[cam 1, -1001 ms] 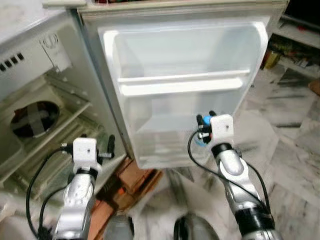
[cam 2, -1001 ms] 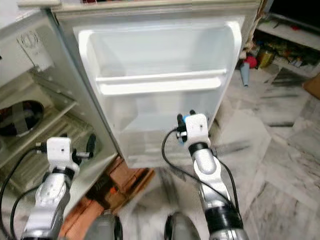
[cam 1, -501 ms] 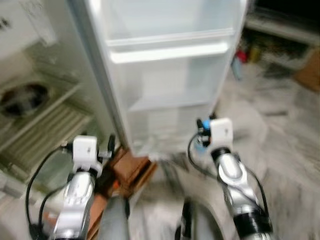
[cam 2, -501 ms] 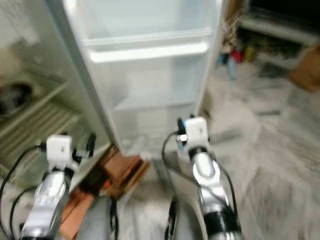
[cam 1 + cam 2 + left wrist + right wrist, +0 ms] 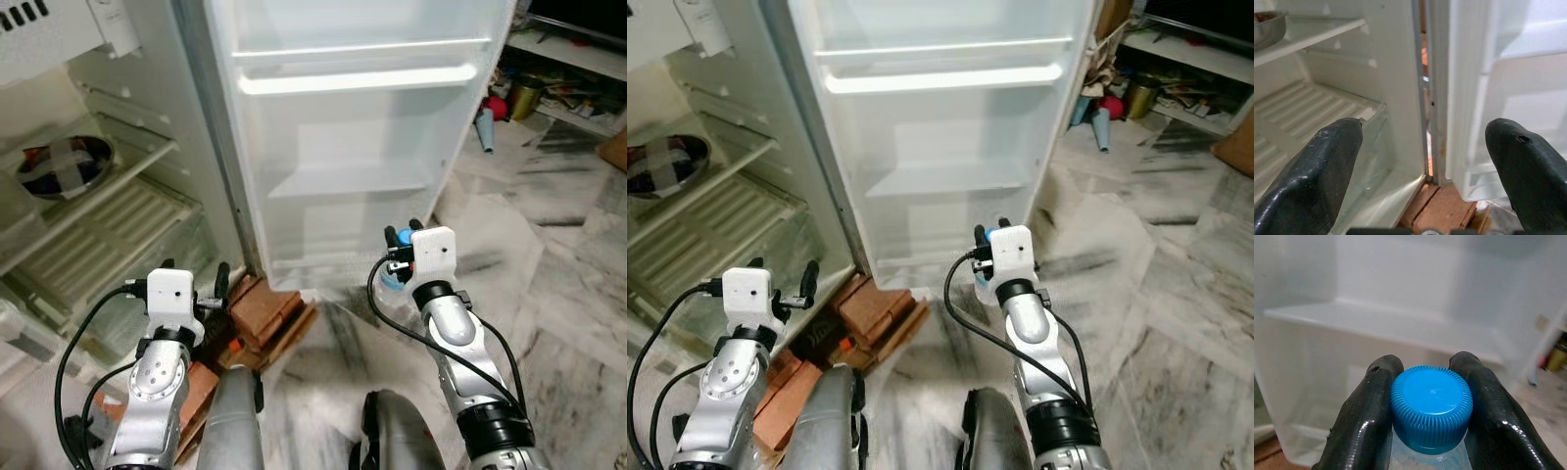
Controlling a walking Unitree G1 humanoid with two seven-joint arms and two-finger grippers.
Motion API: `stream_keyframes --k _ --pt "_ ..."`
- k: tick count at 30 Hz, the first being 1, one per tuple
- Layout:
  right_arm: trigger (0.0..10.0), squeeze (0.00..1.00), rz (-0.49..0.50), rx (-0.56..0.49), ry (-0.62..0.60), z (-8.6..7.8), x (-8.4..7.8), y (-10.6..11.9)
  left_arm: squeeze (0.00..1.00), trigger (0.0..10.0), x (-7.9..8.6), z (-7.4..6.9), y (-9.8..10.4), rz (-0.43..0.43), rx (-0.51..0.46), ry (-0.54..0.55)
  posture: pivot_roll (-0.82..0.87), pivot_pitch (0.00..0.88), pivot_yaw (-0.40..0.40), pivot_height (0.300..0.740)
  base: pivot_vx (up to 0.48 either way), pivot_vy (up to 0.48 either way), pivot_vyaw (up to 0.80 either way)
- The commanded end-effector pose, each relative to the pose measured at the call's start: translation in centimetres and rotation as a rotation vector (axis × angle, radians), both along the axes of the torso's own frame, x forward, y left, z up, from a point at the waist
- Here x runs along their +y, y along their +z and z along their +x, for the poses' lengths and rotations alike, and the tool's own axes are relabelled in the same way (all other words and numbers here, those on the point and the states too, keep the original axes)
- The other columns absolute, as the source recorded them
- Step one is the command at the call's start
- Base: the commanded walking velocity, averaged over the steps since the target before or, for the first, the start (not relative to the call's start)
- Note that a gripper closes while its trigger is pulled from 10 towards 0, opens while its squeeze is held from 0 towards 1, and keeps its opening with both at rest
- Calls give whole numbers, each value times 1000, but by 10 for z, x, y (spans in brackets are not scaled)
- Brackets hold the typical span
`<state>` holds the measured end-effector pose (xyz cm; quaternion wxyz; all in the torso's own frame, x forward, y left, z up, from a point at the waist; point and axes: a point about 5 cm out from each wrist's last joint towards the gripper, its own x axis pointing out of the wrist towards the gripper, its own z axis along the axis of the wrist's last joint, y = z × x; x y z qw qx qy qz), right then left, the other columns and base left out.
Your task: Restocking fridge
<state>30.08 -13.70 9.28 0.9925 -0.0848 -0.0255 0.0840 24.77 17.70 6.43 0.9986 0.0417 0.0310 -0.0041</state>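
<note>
R gripper [image 5: 1431, 382] grips bottle [image 5: 1431, 407], door shelf [image 5: 350, 180] bare

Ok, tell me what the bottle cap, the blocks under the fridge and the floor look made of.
Bottle cap: blue plastic, matte, with moulded ribs round its rim. Blocks under the fridge: probably fired clay bricks, reddish-orange and rough-faced. Floor: likely polished marble or marble-look tile, white with grey veining and visible joints.

Both arms were silver and jointed, each topped by a white square wrist block with looping black cables. The left claw [image 5: 1420, 171] and right claw [image 5: 1431, 396] had long, glossy black fingers [image 5: 1364, 416], slightly scuffed.
</note>
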Motion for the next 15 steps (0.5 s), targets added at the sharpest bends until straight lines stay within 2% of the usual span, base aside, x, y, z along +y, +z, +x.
stream_keyframes --k 1,15 --pt "10000 0 -17 -53 19 3 2 9 0 10000 1 1 2 6 -5 -7 84 104 0 646 326 0 0" --pt "10000 0 -17 -53 28 4 5 8 0 10000 -1 1 0 6 2 -12 86 98 -5 646 317 0 0"
